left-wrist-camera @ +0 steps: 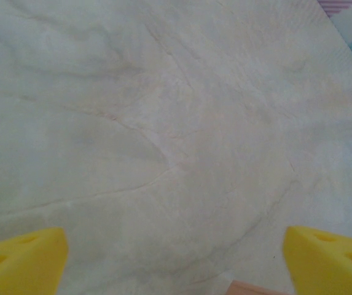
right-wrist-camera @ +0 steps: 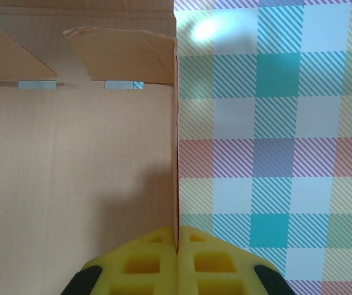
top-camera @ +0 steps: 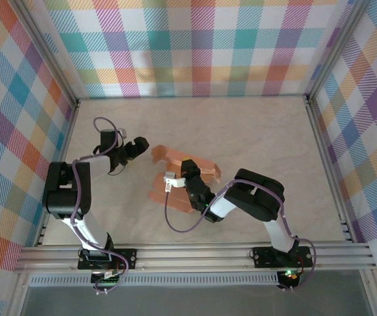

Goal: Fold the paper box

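Found a thin salmon-orange paper box of die-cut card, only half folded, near the middle of the pale marbled table. Lay open side up, notched flaps splayed outward at both ends. Showed, from the right wrist, a plain flat floor, one side wall standing upright, two slanted flaps and two small pale slots along the far crease.

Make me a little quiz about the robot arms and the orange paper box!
1. True or false: the left gripper is pinching the paper box.
2. What colour are the finger pads of the right gripper? A yellow, B blue, C red.
3. Fill in: the box's edge is pinched by the ____ gripper.
Key: 1 false, its jaws stand wide apart over the table. 2 A. 3 right.
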Robot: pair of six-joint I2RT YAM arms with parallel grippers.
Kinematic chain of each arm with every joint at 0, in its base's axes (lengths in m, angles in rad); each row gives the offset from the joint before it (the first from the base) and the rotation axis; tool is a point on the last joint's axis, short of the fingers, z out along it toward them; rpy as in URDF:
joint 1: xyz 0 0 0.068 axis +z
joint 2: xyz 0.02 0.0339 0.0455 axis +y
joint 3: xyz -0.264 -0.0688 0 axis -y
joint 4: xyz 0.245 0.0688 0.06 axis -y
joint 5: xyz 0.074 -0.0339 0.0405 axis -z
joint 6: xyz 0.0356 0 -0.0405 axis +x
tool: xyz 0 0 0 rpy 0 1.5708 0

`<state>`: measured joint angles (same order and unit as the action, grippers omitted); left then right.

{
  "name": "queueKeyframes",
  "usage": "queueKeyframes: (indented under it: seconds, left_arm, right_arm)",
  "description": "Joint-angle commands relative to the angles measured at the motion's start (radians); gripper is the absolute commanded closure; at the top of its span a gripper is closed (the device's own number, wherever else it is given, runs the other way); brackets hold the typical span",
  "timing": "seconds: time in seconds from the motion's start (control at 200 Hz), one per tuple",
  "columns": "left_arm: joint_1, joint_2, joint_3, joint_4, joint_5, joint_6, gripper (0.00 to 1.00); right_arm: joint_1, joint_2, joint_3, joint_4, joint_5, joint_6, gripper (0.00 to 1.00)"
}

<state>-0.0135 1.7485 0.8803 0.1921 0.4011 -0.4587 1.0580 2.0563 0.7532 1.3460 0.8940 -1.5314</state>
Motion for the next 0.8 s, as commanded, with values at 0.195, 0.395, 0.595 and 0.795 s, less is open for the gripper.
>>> queueKeyframes:
  seconds: [0.195,0.395,0.595,0.795]
  left_arm:
    - [-0.069,0.161,0.223,-0.190,0.178,0.139,0.31]
    - [-0.113,0.157,0.209,-0.208,0.222,0.164,0.32]
    - [-0.120,0.057,0.084,-0.153,0.235,0.149,0.40]
    - [-0.133,-0.069,-0.059,-0.019,0.240,0.142,0.48]
  right_arm:
    - [0.015,0.001,-0.020,0.060,0.023,0.031,1.00]
    - [0.013,0.003,-0.019,0.054,0.023,0.046,1.00]
    - [0.014,0.010,-0.017,0.045,0.030,0.062,1.00]
    - [0.014,0.011,-0.009,0.036,0.029,0.073,1.00]
